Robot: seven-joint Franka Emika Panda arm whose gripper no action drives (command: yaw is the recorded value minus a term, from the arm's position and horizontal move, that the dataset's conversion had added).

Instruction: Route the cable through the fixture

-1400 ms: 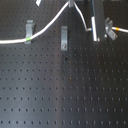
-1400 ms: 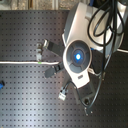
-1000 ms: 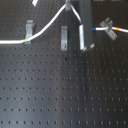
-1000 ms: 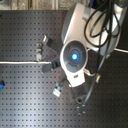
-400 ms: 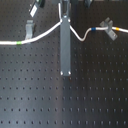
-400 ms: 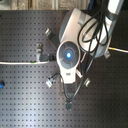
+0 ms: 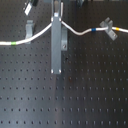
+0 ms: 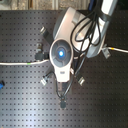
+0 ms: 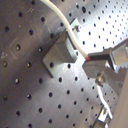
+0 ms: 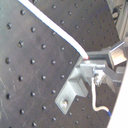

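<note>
Black perforated breadboard (image 7: 75, 100) is filling the first exterior view. The claw (image 7: 57, 21) is gripping the cable (image 7: 30, 39), which is trailing off to both sides of it; the fixture (image 7: 57, 50) is standing just beside the claw. A forked clip (image 7: 107, 26) is sitting well off to the first exterior view's right.

Second exterior view: arm body is hiding the claw.

First wrist view: the fingertip (image 9: 105, 57) is pinching the cable just beside the fixture (image 9: 60, 56).

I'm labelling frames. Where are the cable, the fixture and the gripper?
cable (image 7: 82, 33): first exterior view, white stretch before the blue band.
fixture (image 7: 58, 47): first exterior view, middle of its upright grey body.
gripper (image 9: 89, 59): first wrist view, red-tipped fingertip at the cable.
</note>
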